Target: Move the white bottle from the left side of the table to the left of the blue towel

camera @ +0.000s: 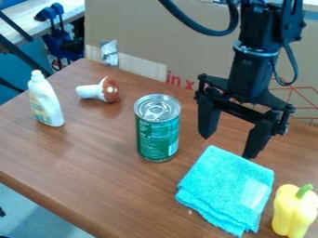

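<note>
My gripper (227, 147) hangs open at the right, its two fingers spread wide with nothing between them. Just below and in front of it lies a folded turquoise cloth (222, 186), flat on the wooden table (87, 172). To the left of the gripper stands a green can (157, 135) with a silver pull-tab top, upright and apart from the fingers. A yellow bell pepper (293, 209) with a green stem is at the lower right, beside the cloth.
A white bottle (45, 100) stands upright at the left. A toy mushroom (99, 90) with a red-brown cap lies on its side farther back. Cardboard (142, 37) rises behind the table's back edge, with a shiny silver piece (109, 52) against it.
</note>
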### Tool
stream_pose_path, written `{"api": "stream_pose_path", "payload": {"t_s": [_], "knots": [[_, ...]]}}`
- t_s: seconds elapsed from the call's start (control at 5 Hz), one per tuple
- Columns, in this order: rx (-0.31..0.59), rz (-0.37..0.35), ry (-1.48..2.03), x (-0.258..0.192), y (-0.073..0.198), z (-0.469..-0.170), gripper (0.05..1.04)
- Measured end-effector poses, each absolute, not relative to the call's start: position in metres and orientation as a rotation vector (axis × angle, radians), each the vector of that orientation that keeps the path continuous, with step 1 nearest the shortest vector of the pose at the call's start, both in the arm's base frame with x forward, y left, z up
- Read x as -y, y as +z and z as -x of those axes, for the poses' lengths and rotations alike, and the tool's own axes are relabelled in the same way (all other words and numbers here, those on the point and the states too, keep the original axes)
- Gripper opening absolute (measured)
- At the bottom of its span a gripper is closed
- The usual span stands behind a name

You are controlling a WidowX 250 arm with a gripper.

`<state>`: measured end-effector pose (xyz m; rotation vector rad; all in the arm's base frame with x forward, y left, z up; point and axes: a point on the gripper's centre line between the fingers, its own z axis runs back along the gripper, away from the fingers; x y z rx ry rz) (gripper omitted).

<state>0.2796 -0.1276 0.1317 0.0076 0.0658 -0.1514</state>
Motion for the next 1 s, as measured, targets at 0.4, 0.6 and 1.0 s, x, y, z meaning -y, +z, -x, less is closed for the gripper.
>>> {"api": "stream_pose_path", "payload": {"t_s": [0.4,0.6,1.0], "knots": [[0.009,0.035,-0.121,0.107,0.143,-0.275,1.001],[0.111,0.057,-0.074,0.075,0.171,-0.279,1.001],[0.107,0.058,0.000,-0.014,0.183,-0.281,1.001]]}}
